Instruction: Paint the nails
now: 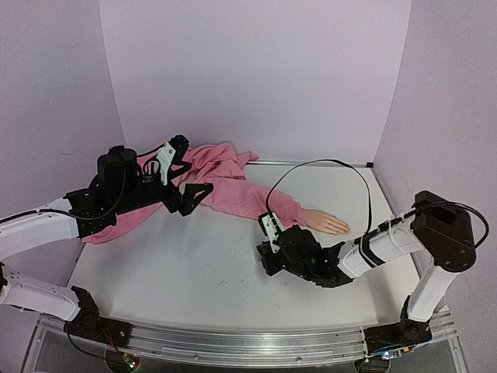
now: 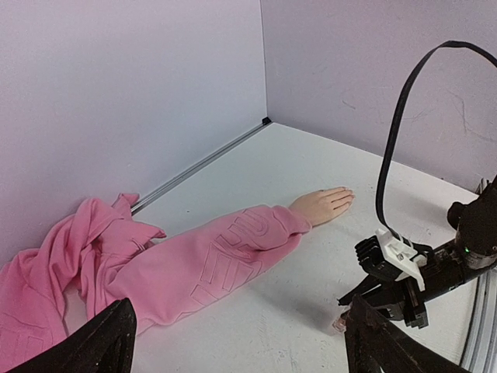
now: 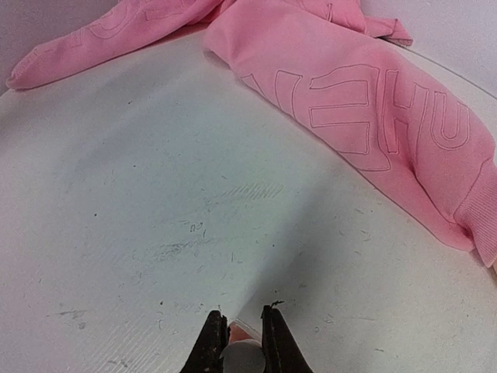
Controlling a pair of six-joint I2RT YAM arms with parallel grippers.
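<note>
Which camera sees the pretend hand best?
The left wrist view: the mannequin hand lies whole and unblocked. The top view shows it smaller. The right wrist view shows only its pink sleeve.

Left arm (image 1: 35,231) raised and reaching in from the left, its claw (image 1: 186,172) spread wide open; right arm (image 1: 380,247) stretched low and leftward, its claw (image 3: 242,320) pinched narrowly on a small pale-capped bottle (image 3: 241,359).

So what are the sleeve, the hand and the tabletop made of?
Sleeve: soft pink knit fabric, matte; it creases, cuff ribbed, letters embossed. Hand: smooth peach plastic or rubber, can't tell which. Tabletop: hard white board, matte, scuffed.
</note>
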